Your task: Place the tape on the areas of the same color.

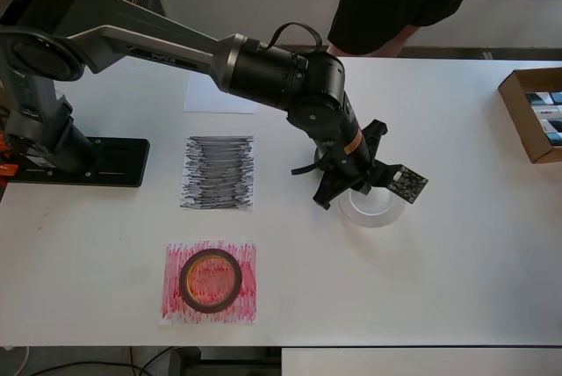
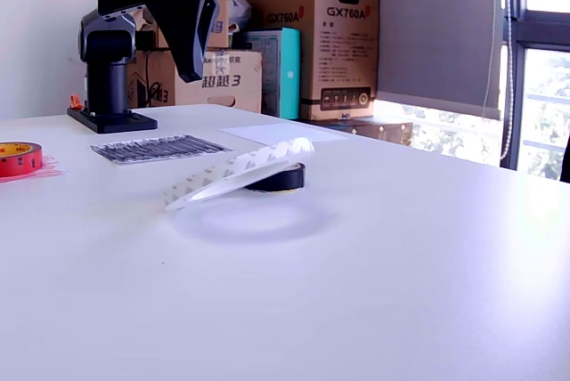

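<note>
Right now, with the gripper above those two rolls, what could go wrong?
1. The white tape roll leans tilted on the black tape roll; grabbing either may drag or flip the other.
2. The gripper partly hides the rolls from overhead, so its aim is hard to check.

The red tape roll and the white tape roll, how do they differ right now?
The red tape roll lies flat on the red scribbled sheet; the white tape roll is tilted, propped on the black roll, on bare table. The red one looks thicker, the white thin. Both are large rings.
</note>
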